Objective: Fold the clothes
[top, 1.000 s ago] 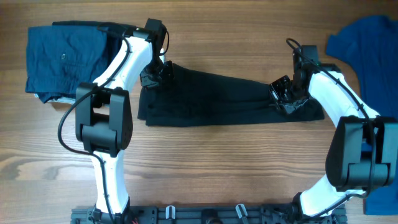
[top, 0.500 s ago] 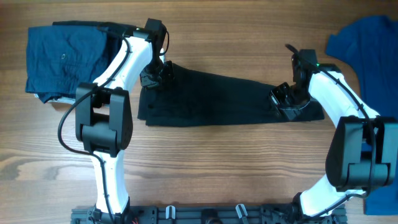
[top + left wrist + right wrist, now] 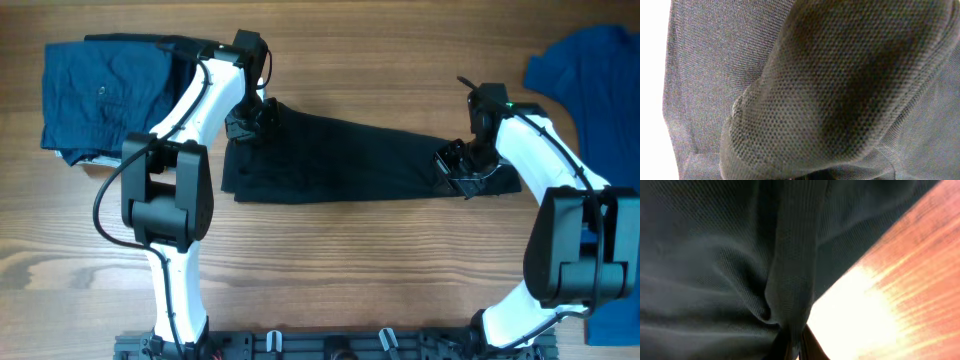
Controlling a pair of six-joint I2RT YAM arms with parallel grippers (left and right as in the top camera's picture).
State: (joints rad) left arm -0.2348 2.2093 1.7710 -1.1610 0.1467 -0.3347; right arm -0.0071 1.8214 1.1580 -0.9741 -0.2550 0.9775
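Fingers on left gripper (image 3: 250, 125): pinching black shirt (image 3: 350, 155) at its 9 o'clock end. On right gripper (image 3: 455, 165): clamped on bunched fabric at 3 o'clock end. Stretched long across mid-table (image 3: 330, 260). Navy garment (image 3: 100, 90) at 10 o'clock, bright blue garment (image 3: 590, 85) at 2 o'clock.
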